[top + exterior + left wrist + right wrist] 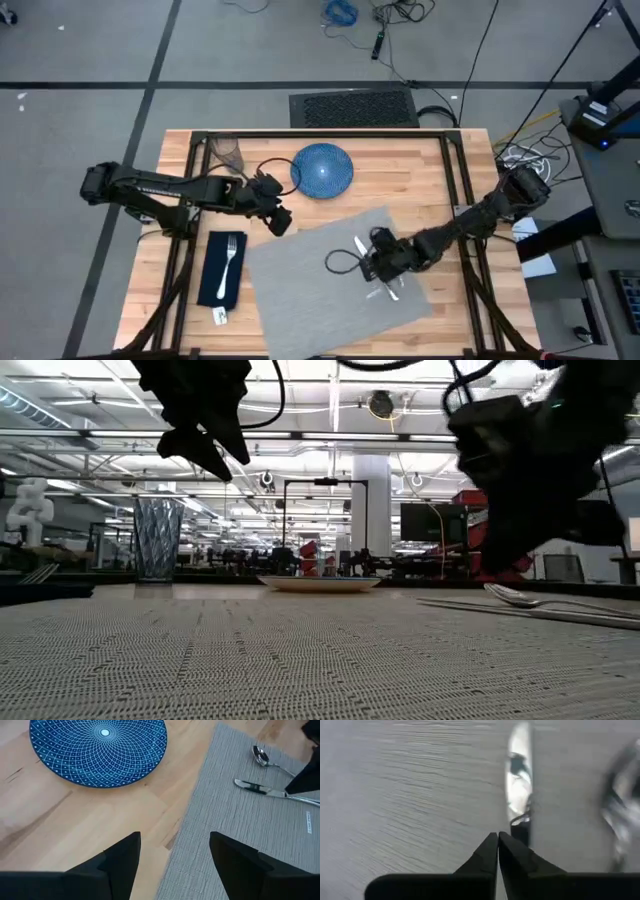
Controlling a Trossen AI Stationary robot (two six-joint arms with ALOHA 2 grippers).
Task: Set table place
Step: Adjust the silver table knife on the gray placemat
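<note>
Right claw point(383, 272): pressed together, empty, low over the mat point(300, 290); knife point(519, 775) just ahead of its tips, spoon point(620, 795) beside that.
Left claw point(280, 222): spread, empty, above the bench point(450, 160) at the mat's edge; plate point(323, 168) just beyond, glass point(229, 152) near, fork point(231, 258) on napkin point(212, 268) alongside.

Blue plate point(97, 750) with white dotted spiral pattern; grey woven placemat point(240, 835); navy napkin point(218, 268); silver knife point(270, 791), spoon point(267, 760); pale plank table point(75, 825).
</note>
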